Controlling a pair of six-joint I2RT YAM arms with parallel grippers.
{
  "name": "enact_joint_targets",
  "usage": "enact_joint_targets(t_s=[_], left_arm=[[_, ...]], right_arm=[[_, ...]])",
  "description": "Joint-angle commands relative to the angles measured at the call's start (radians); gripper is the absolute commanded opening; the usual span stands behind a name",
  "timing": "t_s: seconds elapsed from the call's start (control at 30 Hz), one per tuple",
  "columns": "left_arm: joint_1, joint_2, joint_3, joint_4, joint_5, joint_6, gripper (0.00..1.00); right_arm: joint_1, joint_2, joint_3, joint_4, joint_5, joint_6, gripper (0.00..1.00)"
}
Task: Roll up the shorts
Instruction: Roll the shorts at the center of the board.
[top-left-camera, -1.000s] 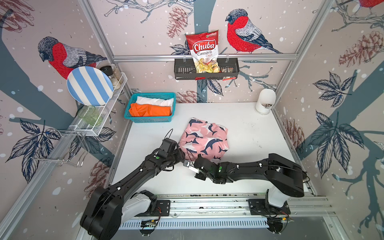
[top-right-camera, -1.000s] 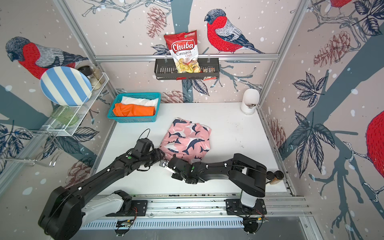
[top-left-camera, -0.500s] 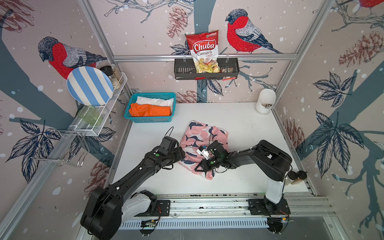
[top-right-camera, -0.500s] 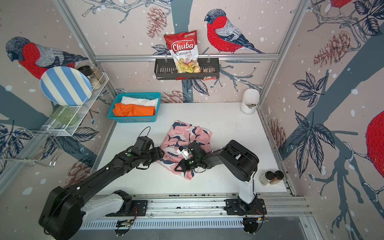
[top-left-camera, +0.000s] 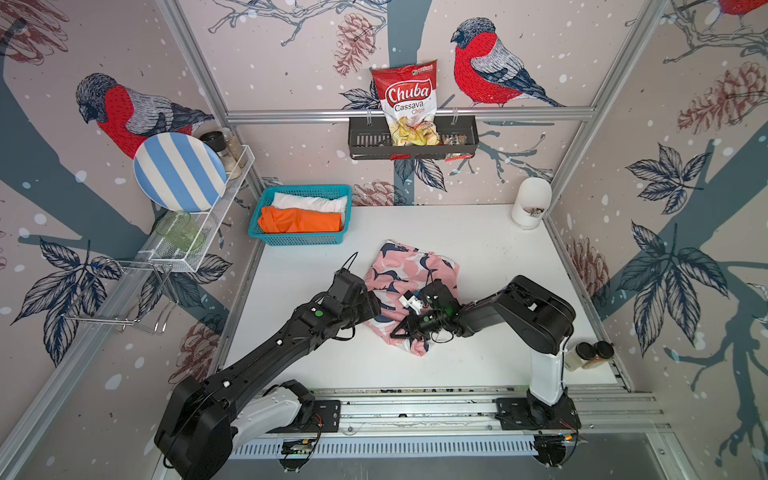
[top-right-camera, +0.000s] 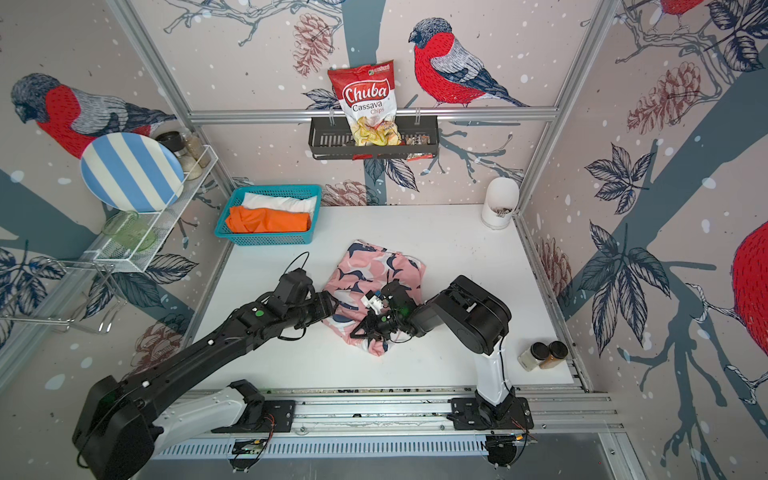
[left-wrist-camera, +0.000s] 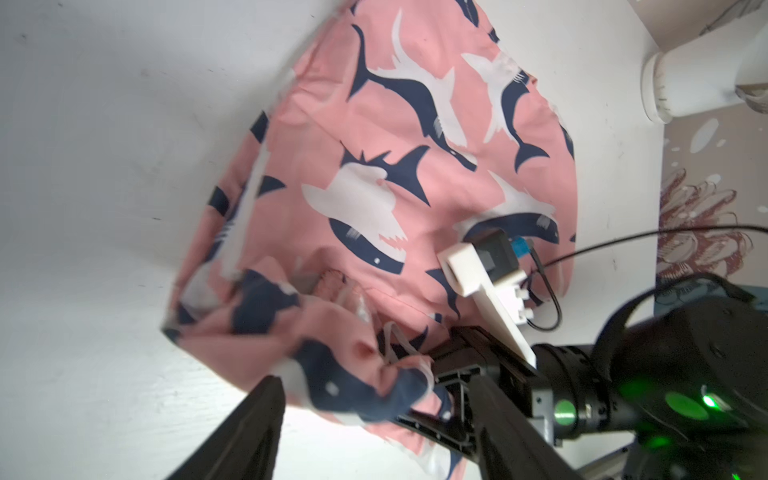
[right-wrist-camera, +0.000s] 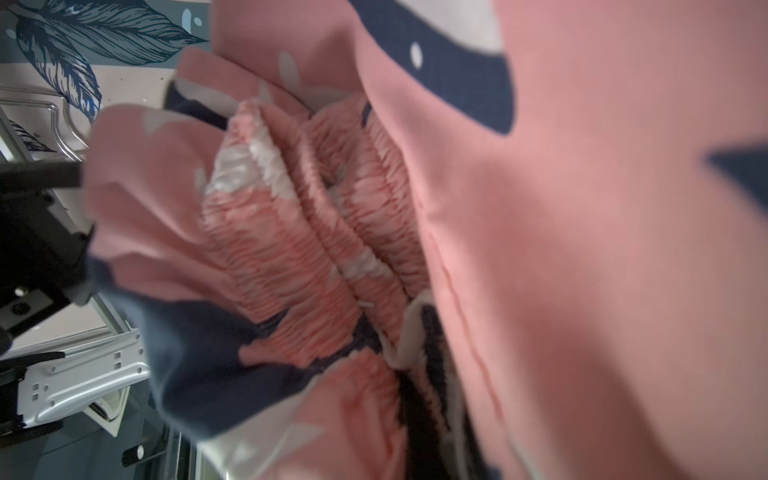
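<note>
Teal basket (top-left-camera: 295, 240): white shorts (top-left-camera: 309, 202), orange shorts (top-left-camera: 299, 220); pink shorts (top-left-camera: 411, 266) in R gripper (top-left-camera: 400, 331)

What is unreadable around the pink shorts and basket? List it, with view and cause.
right gripper: tips buried in a raised fold of the pink shorts in both top views; blurred cloth blocks the right wrist view.
white shorts: partly covered by the orange shorts in the basket, both top views.

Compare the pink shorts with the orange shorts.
The pink shorts are patterned; the orange shorts are plain. The pink shorts lie on the table; the orange shorts sit in the teal basket. The right pincer grips the pink shorts, not the orange shorts. Both are soft cloth.
</note>
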Motion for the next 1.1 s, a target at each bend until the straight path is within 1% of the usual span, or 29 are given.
enact_joint_targets(t_s=[0.0, 0.13, 0.2, 0.33, 0.4, 0.47, 0.5, 0.67, 0.73, 0.83, 0.87, 0.93, 0.97, 1.0, 1.07], left_arm=[[-0.032, -0.035, -0.038, -0.077, -0.067, -0.087, 0.70], [-0.038, -0.074, -0.130, -0.011, -0.039, -0.133, 0.67], [-0.038, -0.051, -0.150, 0.035, -0.019, -0.126, 0.69], [-0.038, 0.035, -0.124, 0.135, -0.007, -0.077, 0.76], [-0.038, 0.078, -0.092, 0.147, -0.038, -0.055, 0.78], [-0.035, 0.119, -0.068, 0.134, -0.095, -0.058, 0.79], [-0.027, 0.143, -0.061, 0.135, -0.106, -0.050, 0.79], [0.023, 0.250, -0.040, 0.103, -0.086, -0.009, 0.74], [0.042, 0.262, -0.060, 0.107, -0.088, 0.004, 0.72], [0.075, 0.265, -0.102, 0.142, -0.076, 0.026, 0.71], [0.087, 0.272, -0.109, 0.153, -0.066, 0.037, 0.71], [0.098, 0.301, -0.112, 0.170, -0.045, 0.071, 0.70], [0.100, 0.319, -0.106, 0.176, -0.029, 0.090, 0.69], [0.101, 0.340, -0.096, 0.170, -0.019, 0.108, 0.67], [0.100, 0.378, -0.075, 0.159, -0.003, 0.135, 0.66]], right_arm=[[-0.003, 0.006, 0.003, -0.036, 0.015, 0.016, 0.00], [-0.003, 0.005, 0.000, -0.036, 0.015, 0.017, 0.00], [-0.003, 0.006, 0.001, -0.037, 0.014, 0.014, 0.00], [-0.001, 0.001, 0.001, -0.056, 0.015, 0.001, 0.00], [0.001, -0.007, 0.000, -0.072, 0.021, -0.014, 0.00], [0.000, -0.011, -0.002, -0.086, 0.024, -0.023, 0.00], [-0.001, -0.015, -0.005, -0.088, 0.024, -0.024, 0.00], [-0.005, -0.034, -0.002, -0.130, 0.032, -0.046, 0.00], [-0.009, -0.045, -0.001, -0.153, 0.045, -0.057, 0.00], [-0.010, -0.063, 0.007, -0.195, 0.072, -0.079, 0.00], [-0.011, -0.069, 0.013, -0.221, 0.084, -0.091, 0.04], [-0.006, -0.101, 0.035, -0.302, 0.132, -0.141, 0.24], [-0.003, -0.123, 0.047, -0.343, 0.160, -0.167, 0.33], [0.003, -0.151, 0.062, -0.391, 0.199, -0.206, 0.41], [0.026, -0.216, 0.112, -0.538, 0.338, -0.313, 0.55]])
